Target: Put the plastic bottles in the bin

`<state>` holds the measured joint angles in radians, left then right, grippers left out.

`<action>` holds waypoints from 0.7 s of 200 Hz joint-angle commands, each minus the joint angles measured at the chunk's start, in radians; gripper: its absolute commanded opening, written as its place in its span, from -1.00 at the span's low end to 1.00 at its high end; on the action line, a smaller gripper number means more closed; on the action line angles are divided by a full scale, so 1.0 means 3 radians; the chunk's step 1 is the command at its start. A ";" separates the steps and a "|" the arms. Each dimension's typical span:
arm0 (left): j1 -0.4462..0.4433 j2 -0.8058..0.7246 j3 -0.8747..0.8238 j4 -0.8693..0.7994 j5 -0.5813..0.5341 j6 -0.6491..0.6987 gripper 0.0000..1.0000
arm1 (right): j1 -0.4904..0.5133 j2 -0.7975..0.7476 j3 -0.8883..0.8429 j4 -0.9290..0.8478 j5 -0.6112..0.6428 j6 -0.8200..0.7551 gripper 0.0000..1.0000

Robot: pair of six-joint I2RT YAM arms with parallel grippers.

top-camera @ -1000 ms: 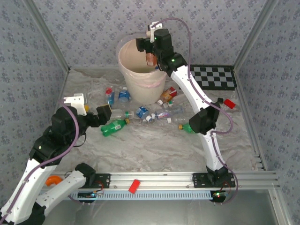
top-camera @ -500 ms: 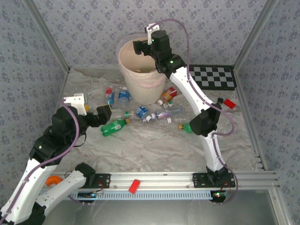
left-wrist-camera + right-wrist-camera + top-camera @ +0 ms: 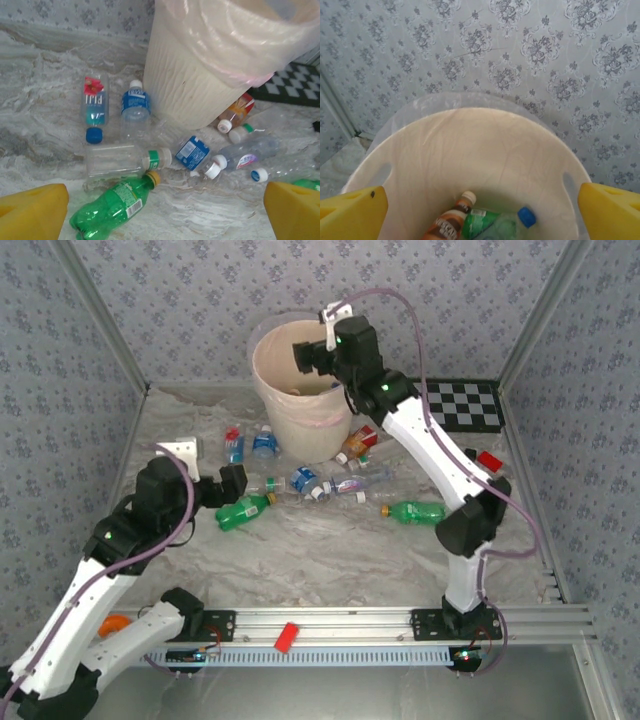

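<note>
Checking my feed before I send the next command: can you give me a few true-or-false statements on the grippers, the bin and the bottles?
1. The right gripper is open above the bin, holding nothing. True.
2. The bin is empty. False: a brown bottle and a blue-capped green bottle lie inside.
3. The left gripper is shut on the yellow-capped green bottle. False: it is open, and that bottle lies on the table.
4. A blue-labelled bottle lies beside the bin's base. True.
5. The bin lies on its side. False: it stands upright.
</note>
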<state>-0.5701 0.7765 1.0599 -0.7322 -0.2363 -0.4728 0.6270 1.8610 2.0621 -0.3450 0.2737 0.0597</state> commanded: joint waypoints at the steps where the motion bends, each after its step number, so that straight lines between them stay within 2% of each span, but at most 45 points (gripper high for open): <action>1: 0.0034 0.0103 -0.0099 0.0036 -0.0081 0.0006 1.00 | 0.0052 -0.0484 -0.0599 0.0346 0.0056 0.0019 0.99; 23: 0.0105 0.0220 -0.0211 0.0111 -0.0032 -0.0003 0.99 | 0.0070 -0.0894 -0.1180 0.0527 0.0068 0.0060 0.99; 68: 0.0445 0.0650 -0.0446 0.0266 0.0386 0.0034 1.00 | 0.0119 -0.1775 -0.2265 0.0689 0.0061 0.0220 0.99; 108: 0.0761 0.1071 -0.0611 0.0442 0.0662 0.0056 0.99 | 0.0237 -0.2530 -0.3072 0.0516 -0.0109 0.0424 0.99; 140: 0.0960 0.1461 -0.0583 0.0549 0.0865 -0.0031 1.00 | 0.0400 -0.2969 -0.3463 0.0325 -0.0120 0.0540 0.99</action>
<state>-0.3084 1.1572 0.8803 -0.6205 -0.0441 -0.4717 0.7162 1.0382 1.0874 -0.2073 0.2531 0.1696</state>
